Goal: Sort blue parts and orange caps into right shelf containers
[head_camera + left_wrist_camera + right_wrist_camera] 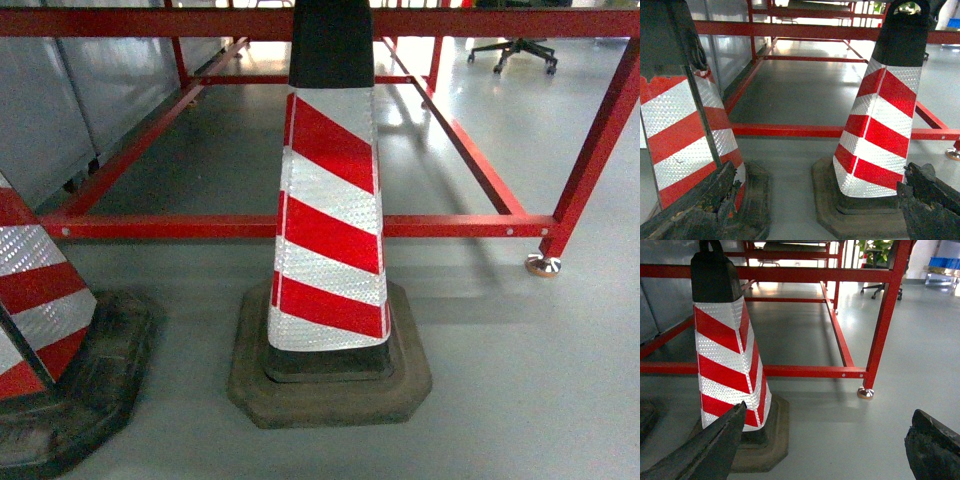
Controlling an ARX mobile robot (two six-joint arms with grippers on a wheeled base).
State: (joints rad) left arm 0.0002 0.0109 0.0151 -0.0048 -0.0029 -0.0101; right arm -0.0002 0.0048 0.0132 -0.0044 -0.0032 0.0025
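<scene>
Head view looks down at a grey floor [520, 400]; a red-and-white cone [330, 240] stands dead centre on its dark rubber base, and a second cone [40, 300] sits at the near left edge, partly cut off; behind both runs a red frame [450, 226] with a low crossbar, its right leg ending in a round foot [543, 265]; far right, an office chair [512, 48] shows its wheeled base.

Left wrist view: the left gripper [815, 212] hangs low between the two cones, its dark fingers [927, 200] spread wide with nothing between them; the left finger sits in front of the second cone's base.

Right wrist view: the right gripper [825, 450] is also spread wide and empty, the centre cone just left of it, the frame's foot ahead.

Blue parts and orange caps appear in no view; far right in the right wrist view some blue crates [943, 262] sit on a low rack, possibly the containers, too small to be sure.
</scene>
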